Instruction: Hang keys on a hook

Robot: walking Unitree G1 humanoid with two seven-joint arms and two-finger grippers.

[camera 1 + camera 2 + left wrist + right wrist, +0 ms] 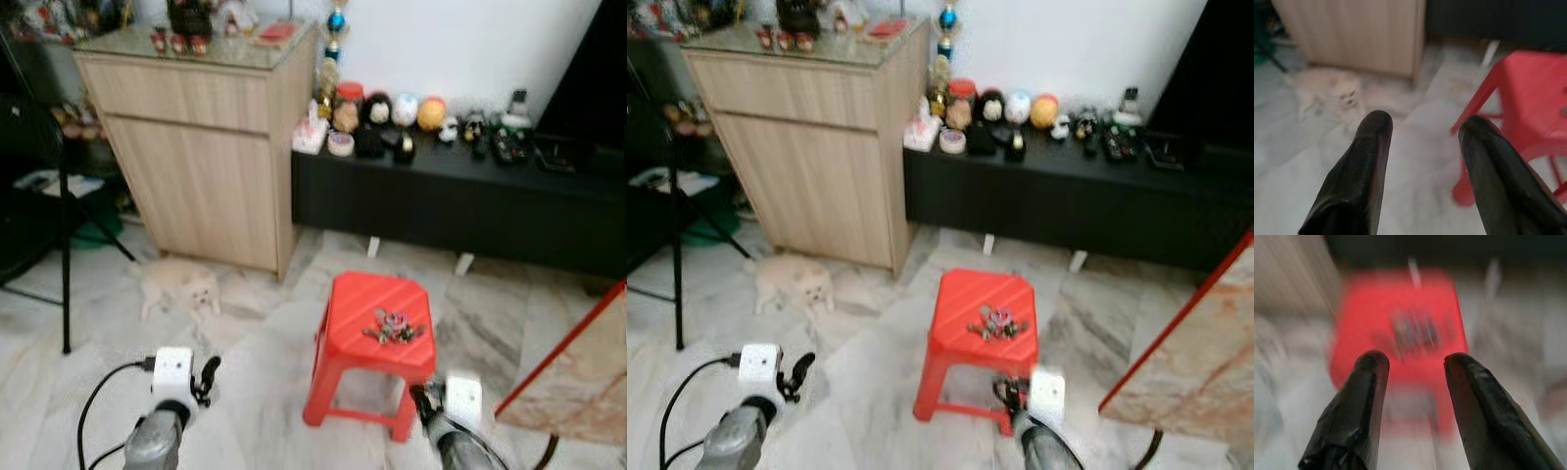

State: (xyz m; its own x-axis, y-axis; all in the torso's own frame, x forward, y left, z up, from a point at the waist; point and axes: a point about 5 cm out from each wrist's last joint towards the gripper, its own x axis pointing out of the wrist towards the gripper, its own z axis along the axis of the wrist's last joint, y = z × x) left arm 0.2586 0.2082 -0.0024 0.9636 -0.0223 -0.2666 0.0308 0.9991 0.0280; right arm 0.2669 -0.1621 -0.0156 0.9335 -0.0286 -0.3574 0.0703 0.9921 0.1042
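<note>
A bunch of keys (394,326) lies on top of a red plastic stool (345,305) on the marble floor, a little right of centre. My right gripper (1411,363) is open and held low just in front of the stool, with the blurred keys (1413,330) beyond its fingers. My left gripper (1422,125) is open too, low on the left, aimed at the floor beside the stool (1528,103). I cannot make out a hook.
A small light-coloured dog (178,289) lies on the floor by a wooden cabinet (196,147). A low black TV bench (460,201) with several ornaments runs along the back wall. A black folding chair stands left. A red-edged marble slab (578,367) leans at right.
</note>
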